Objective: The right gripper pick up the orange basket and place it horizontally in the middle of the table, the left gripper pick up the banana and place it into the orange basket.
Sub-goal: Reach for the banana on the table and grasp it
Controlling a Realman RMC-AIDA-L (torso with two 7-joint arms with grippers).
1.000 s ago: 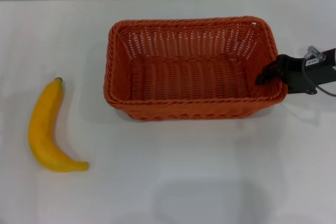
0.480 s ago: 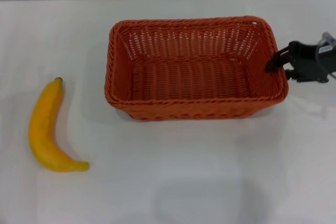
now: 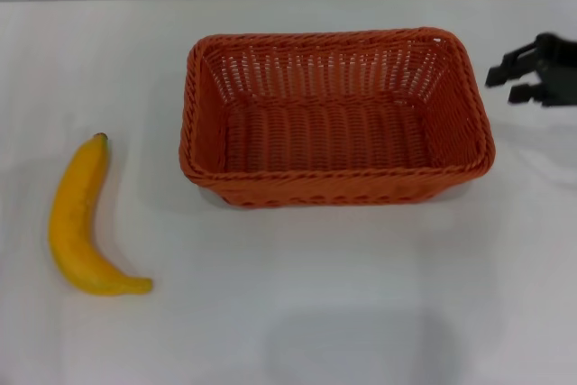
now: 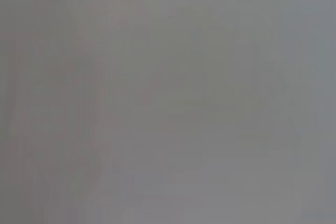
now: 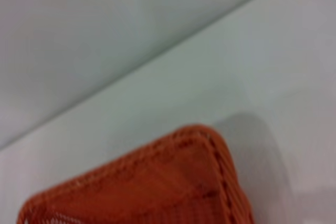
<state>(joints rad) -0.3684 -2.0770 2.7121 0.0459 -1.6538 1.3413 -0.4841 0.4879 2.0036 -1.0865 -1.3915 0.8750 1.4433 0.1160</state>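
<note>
- The banana [image 3: 79, 223] lies on the table [image 3: 315, 313] at about 8 o'clock from the basket, well apart from it, dark tip pointing far.
- The orange basket [image 3: 335, 188] sits lengthwise across mid-table, upright and empty (one corner shows in the right wrist view [image 5: 199, 182]).
- The right gripper [image 3: 510, 81] hovers at 3 o'clock of the basket, near its short side, fingers parted, gripping nothing.
- The left gripper is out of sight.

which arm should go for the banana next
Left. The curved yellow banana lies on the white table at the robot's left; the open black right gripper sits to the right of the empty orange woven basket.
</note>
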